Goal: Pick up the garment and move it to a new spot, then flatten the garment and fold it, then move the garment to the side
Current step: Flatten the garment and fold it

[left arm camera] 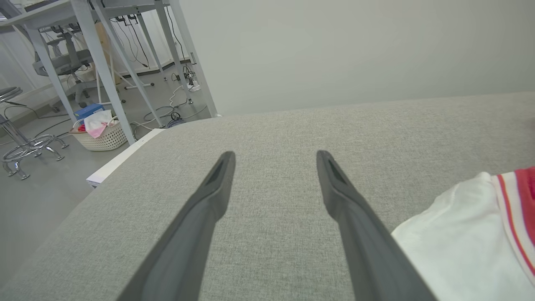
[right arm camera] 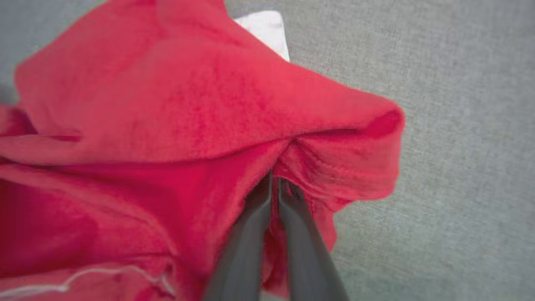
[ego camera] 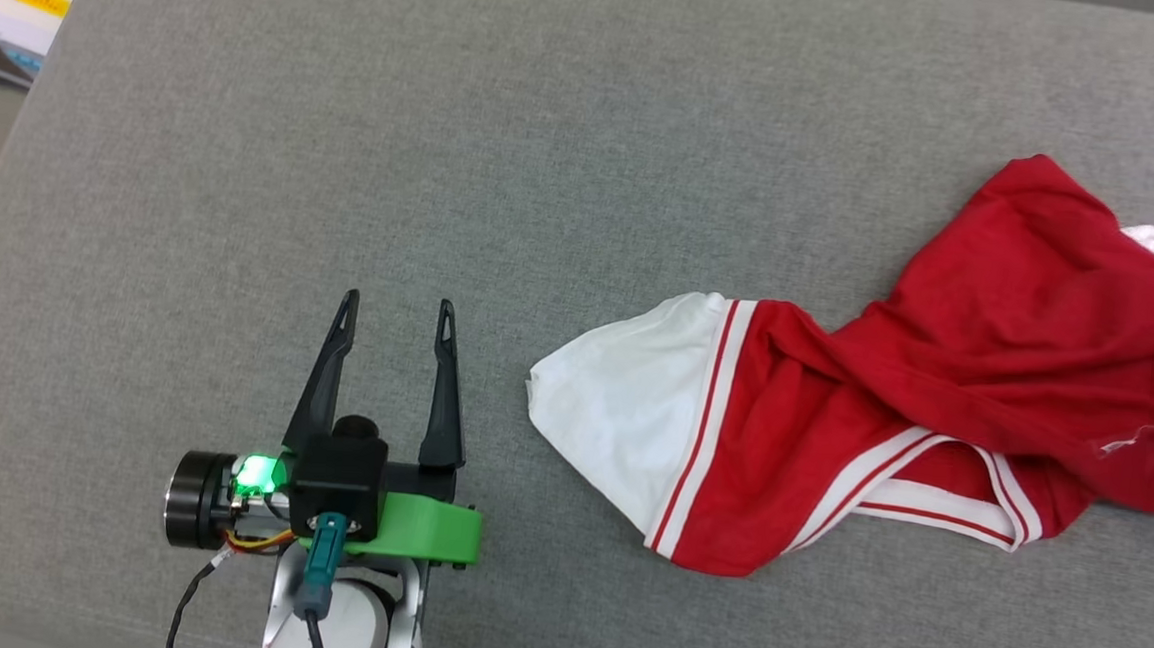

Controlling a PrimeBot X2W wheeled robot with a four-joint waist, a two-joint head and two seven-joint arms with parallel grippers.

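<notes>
While the right gripper (right arm camera: 275, 186) pinches a fold of red cloth between jaws drawn almost together, the garment (ego camera: 933, 406) lies crumpled on the right side of the grey fabric surface (ego camera: 450, 106) (one white sleeve (ego camera: 622, 407) with striped trim is spread toward the middle). The left gripper (ego camera: 399, 303) sits just left of that sleeve, apart from it, jaws wide and holding nothing.

The left claw (ego camera: 399, 301) has two long dark tapered fingers (ego camera: 323, 379), a bright green bracket (ego camera: 424, 530), a glowing green light (ego camera: 252, 472) and a black cable (ego camera: 181, 605).
</notes>
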